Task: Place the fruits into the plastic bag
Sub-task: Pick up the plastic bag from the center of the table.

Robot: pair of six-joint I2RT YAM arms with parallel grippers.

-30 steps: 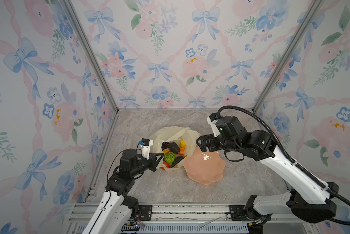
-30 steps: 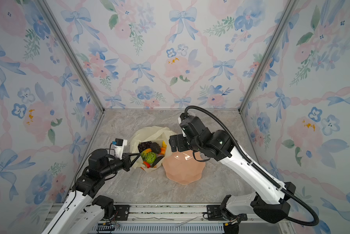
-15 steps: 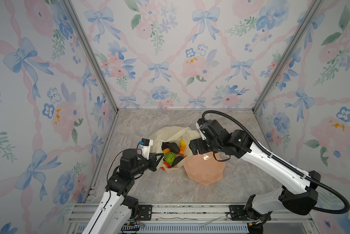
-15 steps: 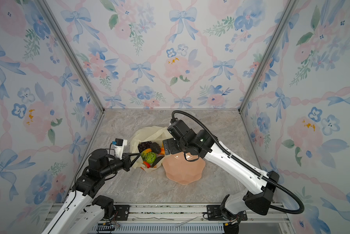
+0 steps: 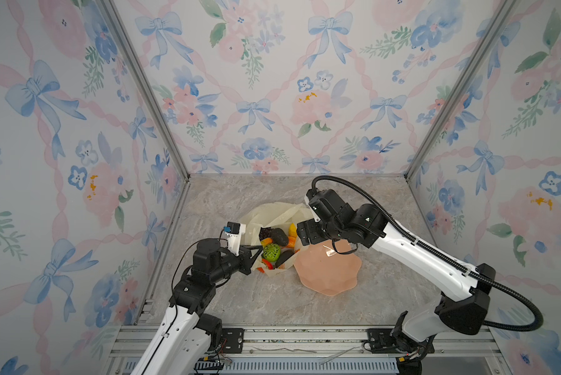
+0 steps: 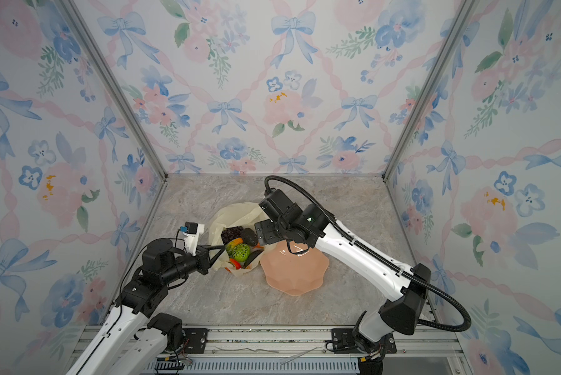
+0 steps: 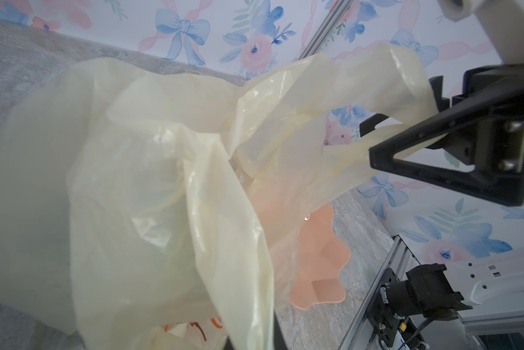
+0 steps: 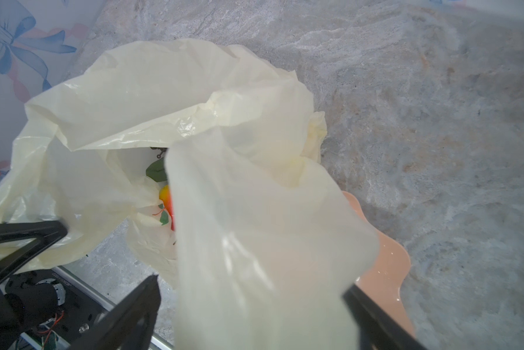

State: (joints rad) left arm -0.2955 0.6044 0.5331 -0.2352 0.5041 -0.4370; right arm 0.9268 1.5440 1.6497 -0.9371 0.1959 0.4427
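Note:
The pale-yellow plastic bag (image 5: 274, 212) lies open on the marble floor left of centre. Inside show several fruits: a bumpy green ball (image 5: 271, 252), a dark avocado (image 5: 279, 236), purple grapes (image 5: 265, 232) and a yellow piece (image 5: 292, 229). My left gripper (image 5: 255, 252) is shut on the bag's near-left rim and holds it up. My right gripper (image 5: 301, 234) stands open at the bag's right rim. In the right wrist view a loop of bag film (image 8: 263, 242) hangs between its wide-apart fingers (image 8: 139, 306). A red-yellow mango (image 8: 166, 196) peeks out of the bag's mouth.
A pink scalloped dish (image 5: 329, 276) lies right beside the bag, partly under the right wrist. Papered walls close in the back and both sides. A metal rail (image 5: 272, 337) runs along the front edge.
My right arm has swung left from over the dish to the bag's right rim, and bag film now lies between its jaws. The left gripper and the fruits have not moved.

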